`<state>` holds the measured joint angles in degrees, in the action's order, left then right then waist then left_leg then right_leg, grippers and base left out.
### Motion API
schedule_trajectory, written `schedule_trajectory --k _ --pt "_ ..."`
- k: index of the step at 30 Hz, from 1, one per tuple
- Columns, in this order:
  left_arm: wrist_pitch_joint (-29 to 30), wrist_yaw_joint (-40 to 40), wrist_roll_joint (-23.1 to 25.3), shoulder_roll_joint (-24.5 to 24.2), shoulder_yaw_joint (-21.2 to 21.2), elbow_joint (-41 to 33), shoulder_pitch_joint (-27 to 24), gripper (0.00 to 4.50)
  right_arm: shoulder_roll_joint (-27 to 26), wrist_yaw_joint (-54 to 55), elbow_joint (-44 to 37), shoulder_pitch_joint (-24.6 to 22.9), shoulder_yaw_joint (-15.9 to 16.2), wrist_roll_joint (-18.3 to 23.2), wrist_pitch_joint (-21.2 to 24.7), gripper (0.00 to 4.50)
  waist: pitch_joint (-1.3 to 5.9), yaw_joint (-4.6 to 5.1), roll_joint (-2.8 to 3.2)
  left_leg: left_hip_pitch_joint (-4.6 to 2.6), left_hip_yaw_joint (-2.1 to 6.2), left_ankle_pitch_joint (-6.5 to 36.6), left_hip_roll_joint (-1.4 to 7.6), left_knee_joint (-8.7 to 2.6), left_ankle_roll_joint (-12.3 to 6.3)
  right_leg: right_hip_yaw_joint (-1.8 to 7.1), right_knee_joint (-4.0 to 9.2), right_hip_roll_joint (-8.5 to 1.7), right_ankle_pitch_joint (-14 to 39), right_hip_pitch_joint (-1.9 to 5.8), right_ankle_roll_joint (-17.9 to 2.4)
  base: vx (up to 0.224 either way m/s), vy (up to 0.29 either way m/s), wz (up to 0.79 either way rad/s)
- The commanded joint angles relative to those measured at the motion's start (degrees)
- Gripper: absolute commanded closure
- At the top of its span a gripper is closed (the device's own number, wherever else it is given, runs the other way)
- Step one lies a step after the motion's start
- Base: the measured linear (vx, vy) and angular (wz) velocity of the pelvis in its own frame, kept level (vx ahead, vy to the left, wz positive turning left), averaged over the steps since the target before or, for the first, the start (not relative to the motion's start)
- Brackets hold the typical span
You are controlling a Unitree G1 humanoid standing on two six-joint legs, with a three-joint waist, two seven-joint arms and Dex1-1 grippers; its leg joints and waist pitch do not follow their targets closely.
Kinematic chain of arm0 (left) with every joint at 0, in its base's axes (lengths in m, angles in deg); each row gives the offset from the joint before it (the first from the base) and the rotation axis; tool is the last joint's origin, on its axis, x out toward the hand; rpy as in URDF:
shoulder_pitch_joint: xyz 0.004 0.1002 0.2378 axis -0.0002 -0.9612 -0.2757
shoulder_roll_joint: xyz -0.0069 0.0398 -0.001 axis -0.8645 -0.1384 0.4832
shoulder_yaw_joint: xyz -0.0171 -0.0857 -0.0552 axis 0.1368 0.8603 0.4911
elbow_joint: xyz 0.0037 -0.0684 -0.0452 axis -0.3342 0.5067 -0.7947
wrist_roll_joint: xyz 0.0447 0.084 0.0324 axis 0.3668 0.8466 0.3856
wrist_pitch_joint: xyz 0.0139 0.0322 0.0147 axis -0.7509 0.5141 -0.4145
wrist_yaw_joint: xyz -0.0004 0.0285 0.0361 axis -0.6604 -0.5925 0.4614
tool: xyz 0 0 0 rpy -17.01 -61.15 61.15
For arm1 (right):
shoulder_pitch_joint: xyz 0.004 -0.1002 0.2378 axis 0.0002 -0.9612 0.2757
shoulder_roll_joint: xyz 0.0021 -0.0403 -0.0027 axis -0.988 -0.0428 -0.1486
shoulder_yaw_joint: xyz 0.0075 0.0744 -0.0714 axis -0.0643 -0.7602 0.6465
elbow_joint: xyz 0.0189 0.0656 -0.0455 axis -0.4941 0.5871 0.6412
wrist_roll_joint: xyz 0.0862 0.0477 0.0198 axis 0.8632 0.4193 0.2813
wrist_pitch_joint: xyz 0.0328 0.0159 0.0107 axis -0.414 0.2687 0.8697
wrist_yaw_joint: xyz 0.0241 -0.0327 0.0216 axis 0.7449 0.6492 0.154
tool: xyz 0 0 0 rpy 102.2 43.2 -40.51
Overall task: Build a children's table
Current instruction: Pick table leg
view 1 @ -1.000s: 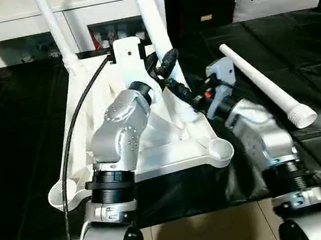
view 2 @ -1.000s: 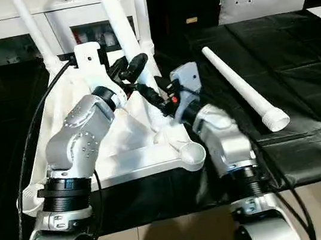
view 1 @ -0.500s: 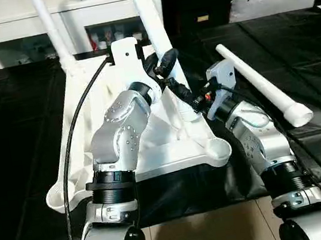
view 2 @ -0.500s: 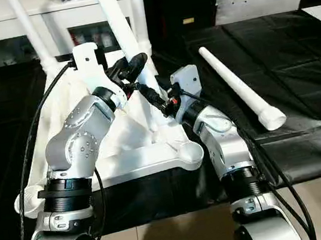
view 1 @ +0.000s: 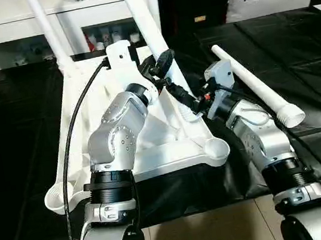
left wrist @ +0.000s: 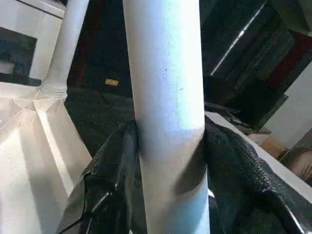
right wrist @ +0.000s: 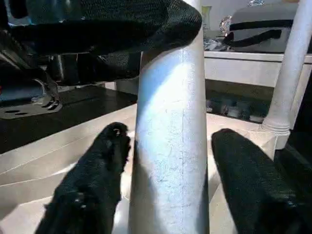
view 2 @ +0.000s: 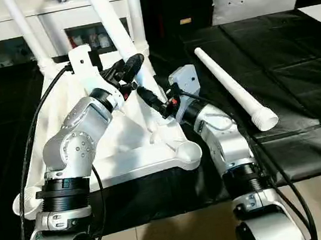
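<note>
Now my right end effector (right wrist: 165, 170) has let go of the leg (left wrist: 165, 97), its fingers apart on both sides. My left end effector (left wrist: 168, 161) stays clamped on it, so I judge the leg is not yet seated in its socket.

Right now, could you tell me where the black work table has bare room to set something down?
Bare cloth lies beyond the loose leg, toward the table's right edge, and left of the upturned tabletop. It is crowded at the middle leg, where both claws meet.
</note>
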<state>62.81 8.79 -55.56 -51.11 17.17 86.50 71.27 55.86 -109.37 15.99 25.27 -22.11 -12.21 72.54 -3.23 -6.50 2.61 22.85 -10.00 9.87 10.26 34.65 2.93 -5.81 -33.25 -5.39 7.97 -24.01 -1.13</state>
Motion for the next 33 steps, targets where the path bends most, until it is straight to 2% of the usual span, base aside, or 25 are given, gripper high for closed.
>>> schedule_trajectory --k 1,3,6,9,13,14,15,16,17,18,19,20,22,24,25,27,33 --pt "0.2 -0.8 -0.2 -0.1 -0.2 0.1 0.4 2.66 0.4 -0.5 -0.3 1.3 0.2 0.3 -0.8 1.23 5.0 0.0 -0.71 -1.0 0.8 7.3 2.55 -3.43 -7.25 2.31 3.05 -3.18 11.8 3.72 -10.8 0.0 0.0 0.0" --pt "0.1 -1.3 0.1 -0.8 -0.4 0.3 0.4 2.66 0.5 -1.2 -0.6 1.5 -0.5 1.5 -0.1 1.12 4.96 0.05 -0.74 -0.99 0.82 7.8 2.54 -3.46 -7.21 2.3 3.07 -3.19 12.0 3.75 -10.8 0.0 0.0 0.0" --pt "0.3 -5.7 1.3 -5.0 -2.2 0.5 -0.2 2.66 1.5 -6.0 -4.9 1.7 -4.5 10.5 8.4 0.88 4.9 0.02 -0.62 -1.19 0.86 8.4 2.49 -3.56 -7.95 2.31 3.21 -2.99 12.5 3.76 -10.4 0.0 0.0 0.0" --pt "0.7 -9.8 1.8 -8.3 -4.0 0.2 -1.0 2.66 3.9 -9.7 -7.5 1.7 -5.9 15.3 15.3 0.68 5.02 -0.03 -0.49 -1.25 0.95 7.5 2.71 -3.53 -7.74 2.33 2.84 -3.04 11.1 3.75 -10.5 0.0 0.0 0.0" --pt "1.6 -13.3 0.9 -10.4 -4.6 -0.2 -1.5 2.66 6.2 -12.2 -8.2 1.9 -6.1 17.0 19.0 0.3 5.07 -0.14 -0.56 -1.22 0.81 6.9 2.53 -3.42 -7.01 2.35 2.75 -3.13 10.7 3.8 -11.2 0.0 0.0 0.0" --pt "2.2 -17.0 0.1 -12.3 -5.5 -0.6 -1.9 2.66 8.2 -14.0 -8.1 2.2 -6.1 17.6 21.3 0.3 5.07 -0.2 -0.55 -1.22 0.79 7.1 2.51 -3.4 -6.67 2.35 2.75 -3.18 11.0 3.76 -11.3 0.0 0.0 0.0" --pt "2.1 -17.6 0.1 -12.7 -5.7 -0.6 -1.9 2.66 8.5 -14.2 -8.1 2.3 -6.1 17.7 21.9 0.23 5.04 -0.3 -0.9 -1.26 0.81 7.3 2.52 -3.46 -6.43 2.36 2.64 -3.25 11.9 3.79 -11.4 0.0 0.0 0.0" --pt "2.2 -20.9 -0.8 -14.2 -6.4 -1.0 -2.0 2.67 10.1 -15.7 -8.1 2.5 -5.7 18.4 24.5 0.05 4.97 -0.35 -0.75 -1.31 0.76 7.7 2.53 -3.46 -6.03 2.41 2.75 -3.24 12.9 3.68 -11.1 0.0 0.0 0.0" --pt "2.9 -25.0 -2.8 -15.6 -6.6 -1.6 -1.9 2.67 12.1 -18.1 -8.3 2.8 -4.7 18.7 27.6 0.05 4.9 -0.27 -0.99 -1.28 0.69 7.9 2.47 -3.5 -5.89 2.42 2.89 -3.17 13.4 3.71 -10.9 0.0 0.0 0.0" --pt "3.2 -26.9 -3.7 -16.2 -6.5 -1.9 -1.7 2.67 13.2 -19.5 -8.6 2.8 -4.0 19.0 29.2 0.01 4.92 -0.49 -0.81 -1.44 0.72 8.0 2.43 -3.49 -5.58 2.38 2.79 -3.19 14.2 3.79 -11.0 0.0 0.0 0.0" --pt "3.6 -29.4 -4.8 -16.9 -6.5 -1.9 -1.4 2.68 14.4 -21.2 -8.8 2.8 -2.9 18.7 30.1 0.0 4.91 -0.55 -0.75 -1.37 0.71 8.1 2.54 -3.5 -5.38 2.41 2.78 -3.21 14.2 3.72 -10.9 0.0 0.0 0.0" --pt "4.2 -31.6 -5.8 -17.5 -6.5 -2.0 -1.1 2.68 15.4 -22.8 -9.2 2.7 -2.0 18.5 30.7 0.0 4.84 -0.51 -1.04 -1.3 0.64 8.5 2.55 -3.47 -5.02 2.43 2.77 -3.25 14.6 3.7 -10.8 0.0 0.0 0.0" --pt "4.9 -35.3 -7.5 -18.3 -6.5 -2.2 -0.8 2.68 16.9 -26.5 -10.4 2.1 -0.4 18.6 30.6 0.0 4.82 -0.63 -1.2 -1.11 0.54 8.1 2.52 -3.34 -5.13 2.45 2.72 -3.39 15.2 3.78 -10.6 0.0 0.0 0.0" --pt "6.3 -39.0 -9.8 -19.0 -6.5 -2.7 -0.4 2.68 19.3 -31.6 -13.1 1.1 1.9 20.3 34.0 0.0 4.74 -0.66 -1.2 -1.13 0.52 8.2 2.51 -3.31 -5.18 2.44 2.82 -3.37 16.1 3.74 -10.5 0.0 0.0 0.0" --pt "6.4 -39.6 -10.1 -19.1 -6.6 -2.8 -0.4 2.68 19.6 -32.5 -13.6 0.9 2.3 20.6 34.4 0.0 4.71 -0.7 -1.35 -1.1 0.5 8.2 2.51 -3.32 -5.32 2.45 2.86 -3.31 16.4 3.81 -10.4 0.0 0.0 0.0" --pt "6.7 -43.5 -11.7 -19.9 -7.6 -3.7 -0.1 2.68 21.4 -36.6 -15.1 0.6 4.3 21.4 36.4 0.0 4.68 -0.88 -1.29 -1.17 0.58 8.8 2.59 -3.28 -5.24 2.46 2.9 -3.28 17.8 3.67 -10.0 0.0 0.0 0.0" --pt "6.2 -44.6 -12.5 -18.9 -7.5 -3.8 0.9 2.68 21.7 -39.1 -15.1 1.3 5.7 22.0 38.5 0.47 4.27 -0.83 -1.5 -1.42 0.66 12.1 2.52 -3.52 -3.07 2.53 3.75 -3.45 25.2 3.43 -7.7 0.0 0.0 0.0"
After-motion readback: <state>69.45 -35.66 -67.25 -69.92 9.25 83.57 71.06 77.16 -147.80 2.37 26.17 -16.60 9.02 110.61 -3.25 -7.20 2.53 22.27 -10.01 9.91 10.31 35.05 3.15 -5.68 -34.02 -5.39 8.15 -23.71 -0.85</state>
